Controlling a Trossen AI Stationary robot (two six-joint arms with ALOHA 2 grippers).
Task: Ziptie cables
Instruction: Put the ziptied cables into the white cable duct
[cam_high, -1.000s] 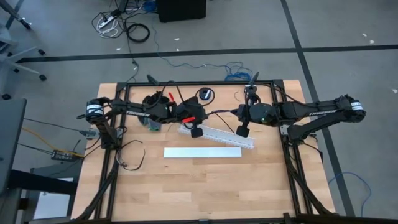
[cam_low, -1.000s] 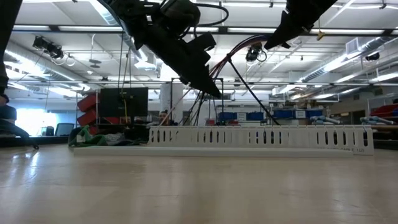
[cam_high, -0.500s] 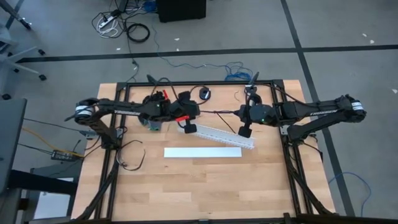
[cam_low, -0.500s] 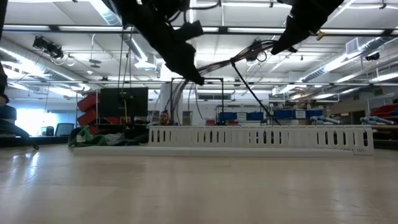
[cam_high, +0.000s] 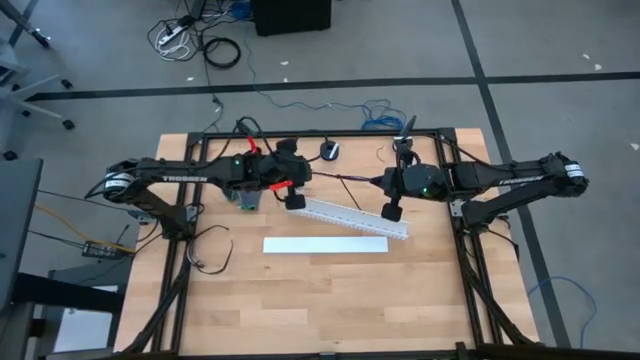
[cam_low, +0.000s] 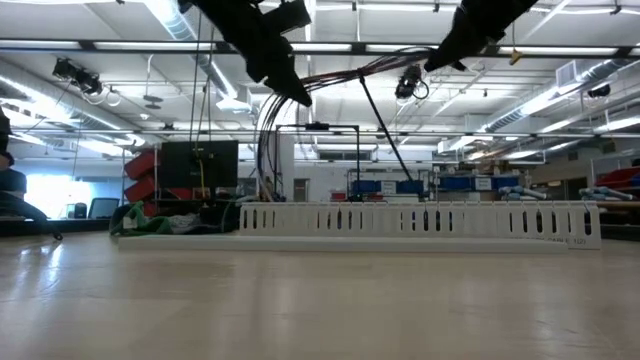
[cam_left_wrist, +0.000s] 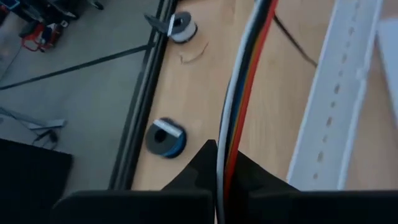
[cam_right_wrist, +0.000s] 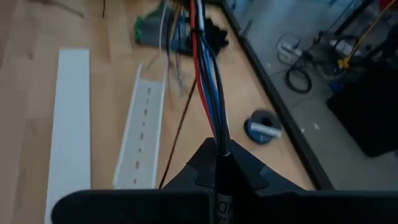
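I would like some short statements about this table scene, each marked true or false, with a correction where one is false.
1. Both grippers are shut on the bundle of thin coloured cables. True: the left gripper and the right gripper each pinch it.
2. The cables lie inside the white slotted plastic duct. False: they are stretched in the air above it.
3. The flat white strip lies on the wooden table beside the duct. True.
4. The small round blue and white spool sits inside the duct. False: it rests on the table near the edge.
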